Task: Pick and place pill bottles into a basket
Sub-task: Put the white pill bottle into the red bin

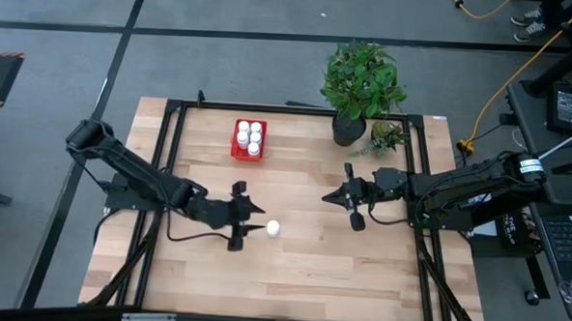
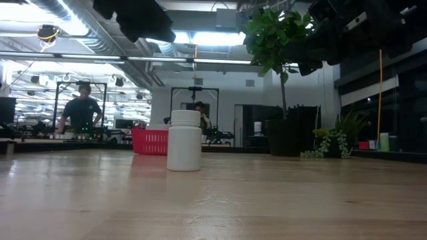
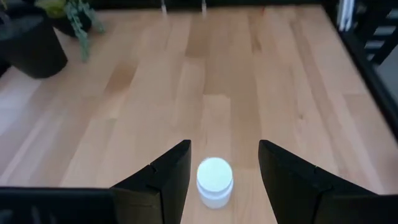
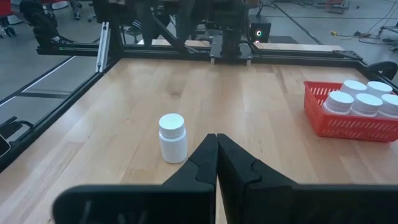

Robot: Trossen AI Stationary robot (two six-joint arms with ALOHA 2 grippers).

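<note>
One white pill bottle [image 1: 273, 228] stands upright on its base on the wooden table, near the middle; it also shows in the low view [image 2: 184, 140] and the right wrist view [image 4: 172, 138]. My left gripper [image 1: 256, 223] is open just left of it and above it. In the left wrist view the bottle [image 3: 214, 181] shows between and beyond the fingers, touching neither. The red basket [image 1: 249, 140] stands at the far side with several capped bottles in it. My right gripper [image 1: 339, 195] hovers shut right of centre, holding nothing.
A dark pot with a leafy plant [image 1: 348, 125] and a smaller plant [image 1: 386, 137] stand at the table's far right. Bare wood lies between the lone bottle and the basket [image 4: 348, 119]. A person stands in the room beyond the table.
</note>
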